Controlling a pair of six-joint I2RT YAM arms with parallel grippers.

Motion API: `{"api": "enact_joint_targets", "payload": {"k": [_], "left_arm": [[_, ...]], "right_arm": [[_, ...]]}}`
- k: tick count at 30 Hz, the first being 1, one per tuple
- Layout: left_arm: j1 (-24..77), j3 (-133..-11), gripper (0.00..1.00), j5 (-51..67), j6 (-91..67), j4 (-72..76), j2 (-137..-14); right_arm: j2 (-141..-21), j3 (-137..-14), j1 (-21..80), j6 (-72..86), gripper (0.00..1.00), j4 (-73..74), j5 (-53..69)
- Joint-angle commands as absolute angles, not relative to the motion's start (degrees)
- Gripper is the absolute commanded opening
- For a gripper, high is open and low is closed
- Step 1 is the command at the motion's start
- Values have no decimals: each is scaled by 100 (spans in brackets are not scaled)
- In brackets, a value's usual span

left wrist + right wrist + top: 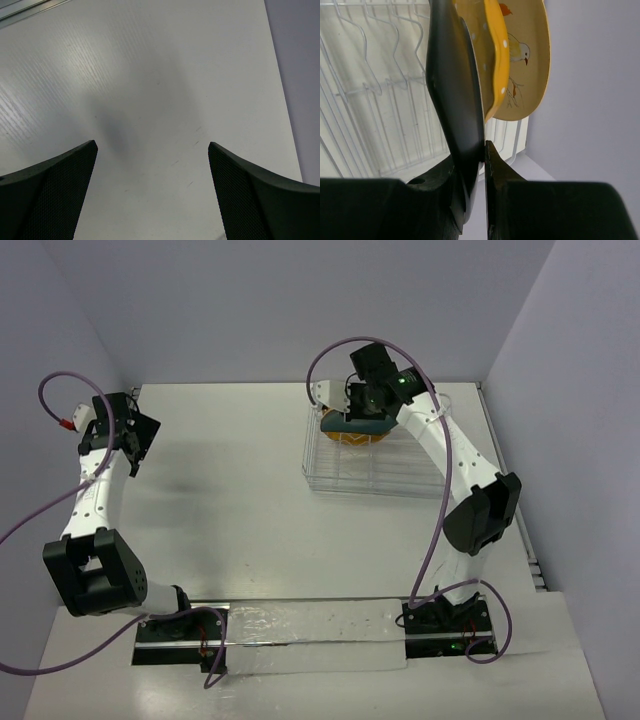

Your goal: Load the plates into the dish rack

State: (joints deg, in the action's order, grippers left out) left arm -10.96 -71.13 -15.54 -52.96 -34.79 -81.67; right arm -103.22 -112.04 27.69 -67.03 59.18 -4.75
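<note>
My right gripper (366,403) (471,154) is shut on the rim of the dark teal plate (366,424) (451,85). It holds the plate on edge over the far left part of the silver wire dish rack (400,478) (380,92). Right behind it the yellow-orange dotted plate (352,439) (496,47) stands on edge in the rack. Behind that stands the cream plate (531,70), painted with a bird and twigs. My left gripper (138,436) (152,145) is open and empty above bare table at the far left.
The rack's upright wire dividers (365,65) stand free on the near side of the teal plate. The grey back wall (590,100) is close behind the rack. A side wall runs along the table's right edge (515,490).
</note>
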Motion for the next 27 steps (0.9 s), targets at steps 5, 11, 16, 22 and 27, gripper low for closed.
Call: {"api": "enact_joint_targets", "payload": {"k": [5, 11, 16, 22, 27], "left_arm": [[-1100, -7041, 99, -1721, -5114, -3217, -8075], [-1105, -6911, 99, -1635, -5089, -3081, -8138], [-1099, -6926, 99, -1578, -5062, -3068, -8253], [-1107, -6899, 99, -1635, -4992, -3050, -8288], [-1107, -6910, 99, -1660, -4940, -3015, -8326]], "right_arm": [[-10281, -11047, 2939, -6297, 0, 5080, -975], [-10317, -10806, 2988, -6240, 0, 5020, -1203], [-10511, -10718, 2988, -6188, 0, 4799, -1015], [-10811, -10600, 2997, -6337, 0, 4456, -913], [-10916, -10530, 3007, -6451, 2, 4428, -853]]}}
